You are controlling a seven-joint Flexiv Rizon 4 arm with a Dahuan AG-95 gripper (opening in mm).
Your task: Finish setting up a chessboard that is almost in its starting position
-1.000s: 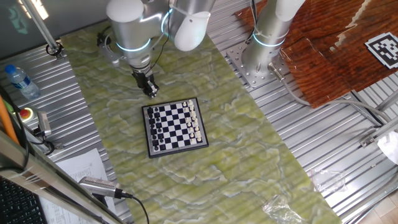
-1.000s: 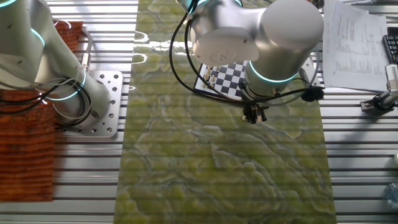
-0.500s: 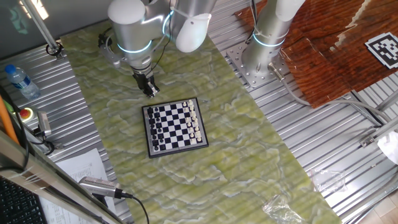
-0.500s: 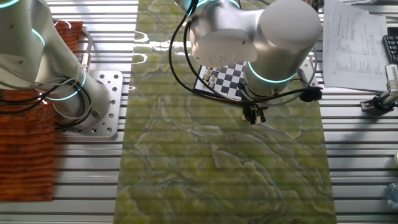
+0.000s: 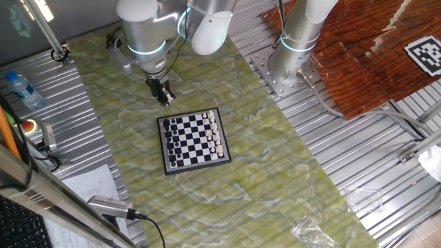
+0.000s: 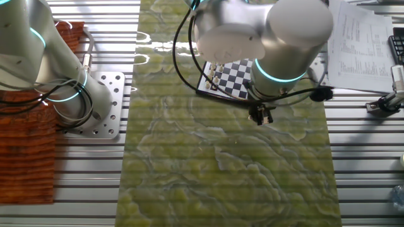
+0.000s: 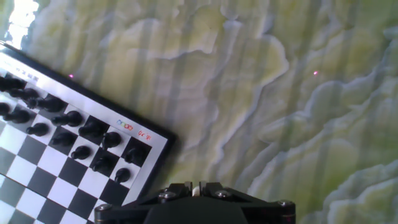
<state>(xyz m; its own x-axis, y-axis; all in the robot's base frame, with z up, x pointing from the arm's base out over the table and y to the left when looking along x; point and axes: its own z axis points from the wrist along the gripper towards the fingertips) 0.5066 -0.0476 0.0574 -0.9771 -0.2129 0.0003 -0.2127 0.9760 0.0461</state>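
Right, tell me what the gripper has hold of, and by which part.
A small cream-white chess piece, by its top. The gripper hangs beside the chessboard, off its frame, with the piece visible between its fingers.

We note one fixed view set high and well back, looking down across the worktop (image 5: pixel 275 172) with the chessboard (image 5: pixel 193 140) near centre. The other fixed view looks down from the opposite side, the arm hiding part of the chessboard (image 6: pixel 230 79). The hand view sits close, facing down onto one board corner (image 7: pixel 81 155). All three share that board.
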